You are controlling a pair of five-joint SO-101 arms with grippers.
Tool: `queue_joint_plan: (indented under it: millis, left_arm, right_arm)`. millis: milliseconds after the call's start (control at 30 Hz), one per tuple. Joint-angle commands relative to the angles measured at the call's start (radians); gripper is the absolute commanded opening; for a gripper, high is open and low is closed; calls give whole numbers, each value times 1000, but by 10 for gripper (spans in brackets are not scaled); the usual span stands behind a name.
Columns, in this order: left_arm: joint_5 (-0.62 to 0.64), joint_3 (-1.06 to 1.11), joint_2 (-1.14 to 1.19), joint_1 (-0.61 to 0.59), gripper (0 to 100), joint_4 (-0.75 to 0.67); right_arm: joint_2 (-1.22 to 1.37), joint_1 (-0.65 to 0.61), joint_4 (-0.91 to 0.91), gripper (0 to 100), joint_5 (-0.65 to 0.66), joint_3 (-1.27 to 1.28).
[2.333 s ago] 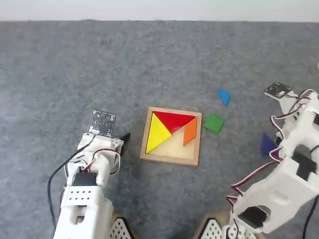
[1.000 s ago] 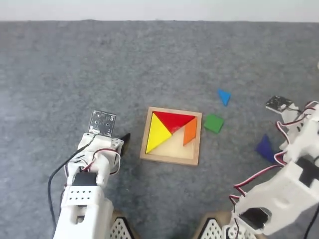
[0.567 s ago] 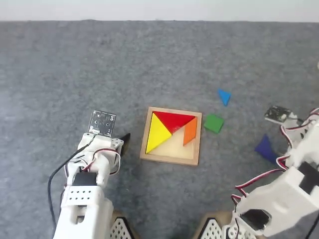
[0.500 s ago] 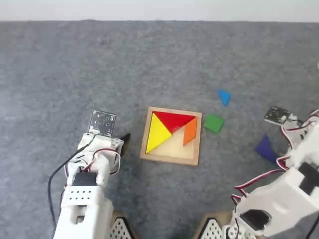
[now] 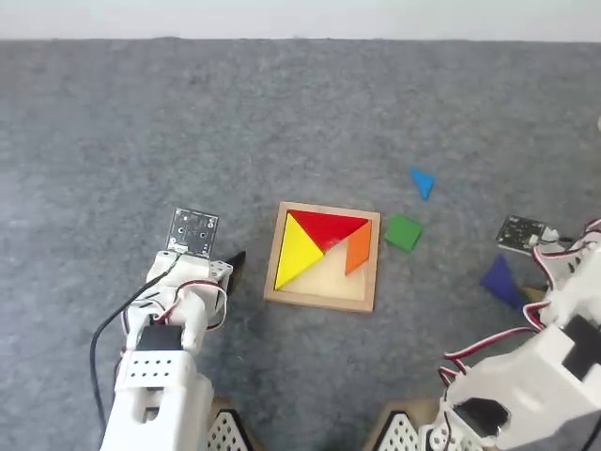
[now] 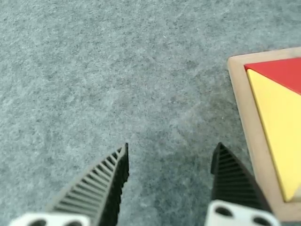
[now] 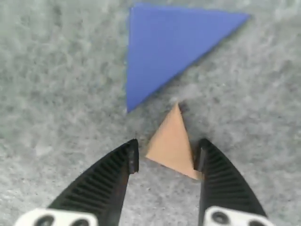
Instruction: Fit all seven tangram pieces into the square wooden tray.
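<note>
The square wooden tray [image 5: 319, 299] holds a red triangle [image 5: 329, 228], a yellow triangle [image 5: 298, 250] and an orange piece [image 5: 358, 248]. Its rim [image 6: 244, 103] lies just off my open left gripper [image 6: 171, 149], which is over bare carpet. My right gripper [image 7: 167, 146] is open, its fingers flanking a small tan triangle [image 7: 173, 143]. Just past that lies a dark blue triangle [image 7: 174, 47], seen in the high view to the right of the tray [image 5: 500, 279]. A green square [image 5: 403, 232] and a small light-blue triangle [image 5: 423, 181] lie loose near the tray's right side.
Grey carpet covers the table. The left arm [image 5: 169, 329] stands left of the tray, and the right arm [image 5: 554, 319] rises at the right edge. A pale wall strip runs along the far edge.
The right arm has drawn back toward the near edge, uncovering the dark blue triangle. The left arm and the tray's pieces have not moved.
</note>
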Motion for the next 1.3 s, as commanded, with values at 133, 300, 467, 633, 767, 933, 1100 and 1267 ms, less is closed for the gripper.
queue_joint_plan:
  millis: [133,300,467,633,767,933,1100,1267]
  left_arm:
    - [-9,-5,-18,-3,280,-23]
    - [-9,-5,-18,-3,280,-23]
    - [-9,-5,-18,-3,280,-23]
    - [-9,-5,-18,-3,280,-23]
    - [-9,-5,-18,-3,280,-23]
    - [-9,-5,-18,-3,280,-23]
    - [-9,-5,-18,-3,280,-23]
    - [-9,-5,-18,-3,280,-23]
  right_arm:
    - [-28,27,-28,173,15,11]
    - [-28,36,-31,22,-23,14]
    - [-39,31,-30,28,-117,5]
    - [-45,-7,-1,28,-348,-83]
    - [-127,-101,157,27,-574,-176]
    - [-286,-338,372,27,-878,-256]
    - [-374,-684,475,27,-1194,-253]
    - [-346,-975,440,27,-1435,-253]
